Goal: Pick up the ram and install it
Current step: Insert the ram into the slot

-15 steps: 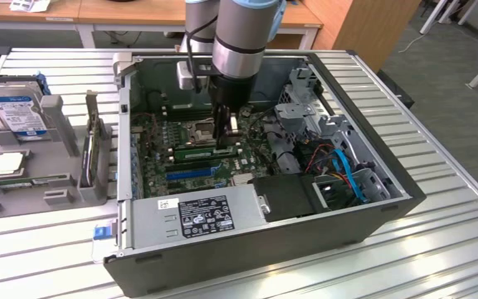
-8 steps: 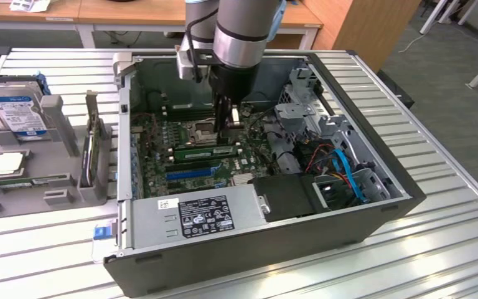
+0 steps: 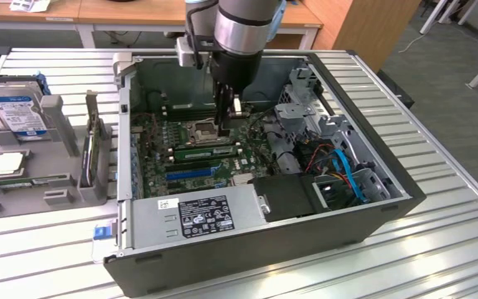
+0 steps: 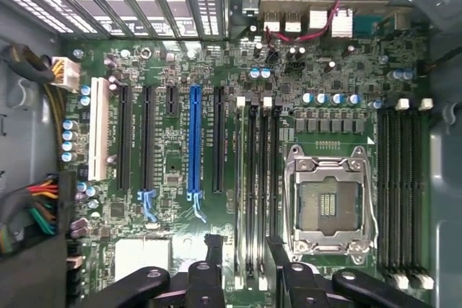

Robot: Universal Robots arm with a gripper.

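Slatted metal tabletop (image 3: 447, 205) is bearing the open computer case (image 3: 305, 249); my gripper (image 4: 244, 244) is hovering spread and empty over the ram (image 3: 206, 151), which is standing in its slot beside the CPU socket (image 4: 328, 203). I'm judging that squaring my fingers to it matters most.

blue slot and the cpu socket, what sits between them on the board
Wrist view: one black slot, then a bank of memory slots, between the blue slot and CPU socket.

hard drive (image 3: 13, 107) — standing in grey rack (image 3: 63, 128) | power supply (image 3: 193, 215) | blue slot (image 4: 195, 142)
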